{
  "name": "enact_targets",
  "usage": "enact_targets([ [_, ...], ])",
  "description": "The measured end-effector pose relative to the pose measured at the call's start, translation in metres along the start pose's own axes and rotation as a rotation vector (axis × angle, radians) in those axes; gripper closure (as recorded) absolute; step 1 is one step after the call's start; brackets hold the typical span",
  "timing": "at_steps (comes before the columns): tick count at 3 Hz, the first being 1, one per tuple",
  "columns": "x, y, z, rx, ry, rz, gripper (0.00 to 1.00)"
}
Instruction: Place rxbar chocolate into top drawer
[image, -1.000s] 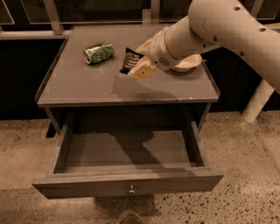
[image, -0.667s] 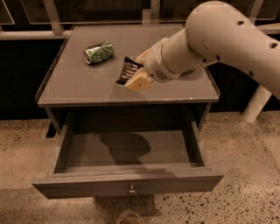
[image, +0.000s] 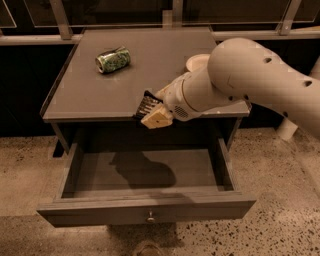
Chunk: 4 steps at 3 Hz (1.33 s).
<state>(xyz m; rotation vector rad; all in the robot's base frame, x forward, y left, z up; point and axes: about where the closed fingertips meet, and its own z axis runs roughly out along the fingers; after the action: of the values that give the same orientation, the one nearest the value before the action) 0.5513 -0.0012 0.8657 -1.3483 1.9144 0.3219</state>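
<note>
1. Half done: my end effector (image: 154, 114) is pinching the rxbar chocolate (image: 145, 105), hovering over the front edge of the surface (image: 90, 90).
2. The top drawer (image: 100, 212) is sitting open below; lowering and releasing are remaining.

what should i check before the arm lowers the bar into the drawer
1. Top drawer open: ok, pulled well out, knob toward the camera.
2. Rxbar chocolate gripped: ok, clamped in the gripper.
3. Gripper over the drawer opening: cannot tell, it hangs at the front edge of the tabletop.
4. Landing spot in the drawer: ok, only the arm's shadow shows on its floor.
5. Green can out of the path: ok, back left on the tabletop.
</note>
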Motion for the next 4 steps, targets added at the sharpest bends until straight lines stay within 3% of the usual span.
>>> enact_targets([
  [1, 0.014, 0.006, -0.01, 0.034, -0.028, 0.036, 1.0],
  [2, 0.049, 0.016, -0.034, 0.113, -0.036, 0.154, 1.0],
  [3, 0.088, 0.026, -0.044, 0.155, 0.0, 0.28, 1.0],
  [4, 0.117, 0.033, -0.042, 0.135, 0.006, 0.373, 1.0],
])
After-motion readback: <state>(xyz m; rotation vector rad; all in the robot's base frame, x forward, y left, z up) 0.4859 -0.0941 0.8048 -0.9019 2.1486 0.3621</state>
